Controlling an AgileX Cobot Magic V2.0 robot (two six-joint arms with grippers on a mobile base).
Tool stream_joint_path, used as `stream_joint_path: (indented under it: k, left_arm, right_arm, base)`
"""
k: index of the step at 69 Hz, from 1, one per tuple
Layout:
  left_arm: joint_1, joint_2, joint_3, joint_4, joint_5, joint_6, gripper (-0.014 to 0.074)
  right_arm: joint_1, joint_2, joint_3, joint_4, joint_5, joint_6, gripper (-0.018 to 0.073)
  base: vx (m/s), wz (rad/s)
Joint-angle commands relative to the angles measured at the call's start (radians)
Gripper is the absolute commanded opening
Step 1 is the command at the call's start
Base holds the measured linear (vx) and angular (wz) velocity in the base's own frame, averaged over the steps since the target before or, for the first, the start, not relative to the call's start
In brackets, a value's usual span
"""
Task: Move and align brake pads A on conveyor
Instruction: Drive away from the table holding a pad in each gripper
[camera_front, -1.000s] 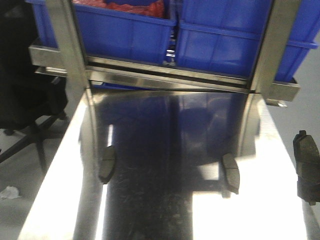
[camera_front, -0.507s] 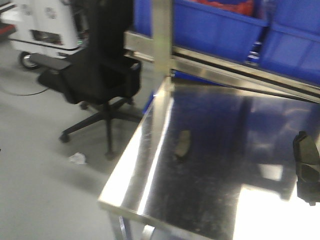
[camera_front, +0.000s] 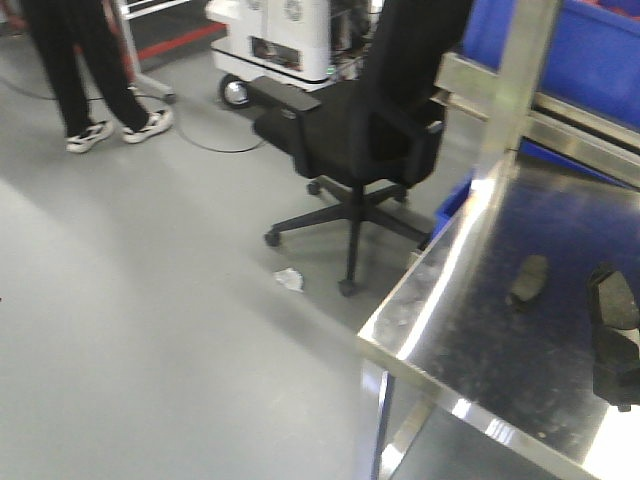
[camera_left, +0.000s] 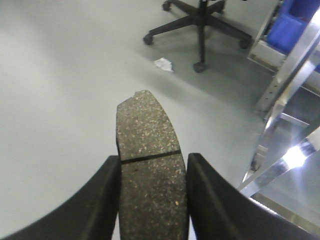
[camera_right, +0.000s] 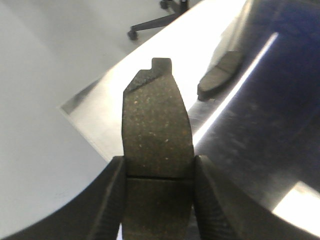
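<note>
A dark grey brake pad (camera_left: 150, 165) with a centre groove sticks out between the black fingers of my left gripper (camera_left: 152, 200), which is shut on it above the grey floor. My right gripper (camera_right: 159, 200) is shut on a second pad (camera_right: 156, 130), held over the corner of the shiny steel table (camera_right: 100, 107). In the front view that held pad (camera_front: 612, 300) shows at the right edge. A third pad (camera_front: 528, 278) lies loose on the steel table, also visible as the loose pad (camera_right: 219, 75) in the right wrist view. The conveyor is out of view.
A black office chair (camera_front: 370, 130) stands just left of the steel table (camera_front: 440, 340). Blue bins (camera_front: 600, 50) sit on a rack behind a steel post (camera_front: 510, 90). A person's legs (camera_front: 85, 70) and a white machine (camera_front: 290, 35) are at the back. A paper scrap (camera_front: 288, 279) lies on the floor.
The front view has swung left: the steel table and bins slid to the right edge, while the floor, the chair and a person came into view. The right-hand pad keeps its place in frame.
</note>
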Motion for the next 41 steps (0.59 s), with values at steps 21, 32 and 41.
stream_joint_path:
  k: [21, 32, 41]
  left_arm:
    - [-0.003, -0.004, -0.027, -0.004, -0.081, 0.000, 0.0056]
    - [-0.003, -0.004, -0.027, -0.004, -0.081, 0.000, 0.0056]
    - [-0.003, -0.004, -0.027, -0.004, -0.081, 0.000, 0.0056]
  right_arm:
    - [-0.001, -0.005, -0.029, 0.009, -0.075, -0.006, 0.0060]
    - [-0.001, -0.005, -0.029, 0.009, -0.074, -0.006, 0.0060]
    - [-0.001, -0.005, -0.029, 0.009, -0.073, -0.006, 0.0060]
  base:
    - [-0.12, 0.49]
    - [-0.06, 0.40]
    - [-0.03, 0.37]
